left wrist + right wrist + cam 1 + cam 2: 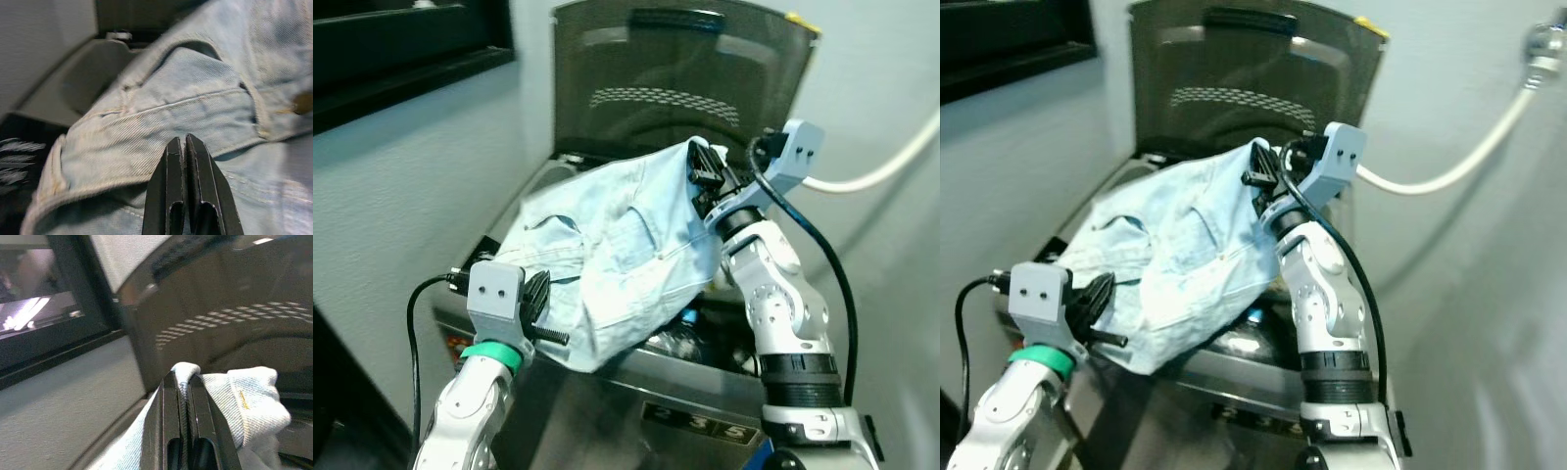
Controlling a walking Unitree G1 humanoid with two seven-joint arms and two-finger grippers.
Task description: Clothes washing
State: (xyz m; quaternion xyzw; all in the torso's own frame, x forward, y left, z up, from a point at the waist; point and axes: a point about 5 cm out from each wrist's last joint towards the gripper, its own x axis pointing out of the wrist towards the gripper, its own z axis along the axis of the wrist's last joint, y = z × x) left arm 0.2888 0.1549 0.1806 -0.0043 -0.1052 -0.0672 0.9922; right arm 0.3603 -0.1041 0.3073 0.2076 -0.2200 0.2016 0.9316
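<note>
Right gripper (705, 176) pinched tight on a fold of the jeans (617, 255), held high over the open washer (705, 367). Left gripper (543, 308) closed, pressed against denim, no cloth visibly between fingers. Best lowered slowly into the drum, trailing leg fed in first, clear of the lid (675, 73).

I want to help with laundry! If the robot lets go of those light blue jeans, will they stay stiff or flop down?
Probably flop: the jeans already sag and fold between the right gripper and the left gripper. They look fairly heavy, being thick denim with seams. They'd likely drop into the open washing machine below.
</note>
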